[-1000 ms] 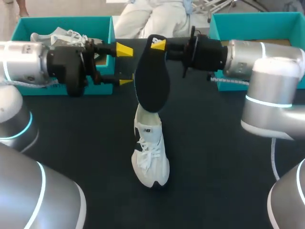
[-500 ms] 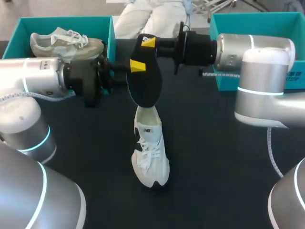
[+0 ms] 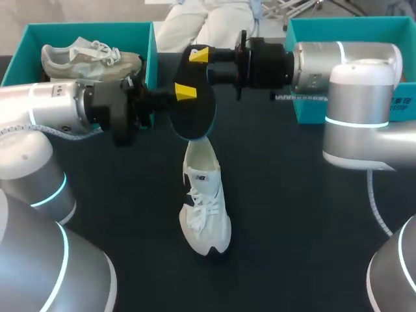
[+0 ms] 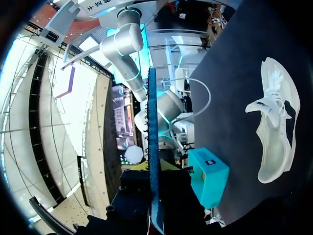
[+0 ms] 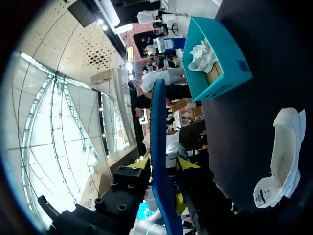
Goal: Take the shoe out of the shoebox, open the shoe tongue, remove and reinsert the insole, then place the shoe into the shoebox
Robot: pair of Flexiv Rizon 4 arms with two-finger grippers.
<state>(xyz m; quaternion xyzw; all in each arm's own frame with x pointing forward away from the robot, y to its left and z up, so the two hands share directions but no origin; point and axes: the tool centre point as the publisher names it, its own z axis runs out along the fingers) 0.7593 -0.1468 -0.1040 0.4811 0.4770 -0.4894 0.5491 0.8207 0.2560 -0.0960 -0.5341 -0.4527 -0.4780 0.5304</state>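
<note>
1. Upper left of frame, head view: teal left shoebox (image 3: 19, 45), open, w/ a grey-white second shoe (image 3: 91, 57) lying inside.

2. Left arm (image 3: 45, 110) enters from the left edge and runs toward ctr. Left gripper (image 3: 185, 92) sits at upper ctr on the insole (image 3: 194, 114). State: narrow, clamped on the insole. One yellow tip shows on the near face (the other is hidden behind it). Left wrist view: the insole (image 4: 152, 122) is seen edge-on and passes between the fingers of the left gripper (image 4: 153, 169), w/ the finger bodies tight against both faces.

3. Insole: black, held off the table (image 3: 292, 214), hanging approx. upright. Its lower end overlaps the heel of the shoe (image 3: 205, 208) in the head view; contact cannot be told.

4. Shoe: white, laced, on the dark table at ctr of frame, toe toward the lower edge. It lies apart from both grippers (ref. wrist views: shoe (image 4: 276, 132), shoe (image 5: 283, 156)).

5. Right gripper (image 3: 200, 57) is at upper ctr, just above the left gripper, at the insole's upper end. State: partly open, letting go of the insole. Right wrist view: the insole (image 5: 159, 147) stands edge-on between the two yellow tips of the right gripper (image 5: 165, 165).

6. Right arm (image 3: 351, 65) enters from the right edge. Upper right: teal right shoebox (image 3: 351, 29), open.
</note>
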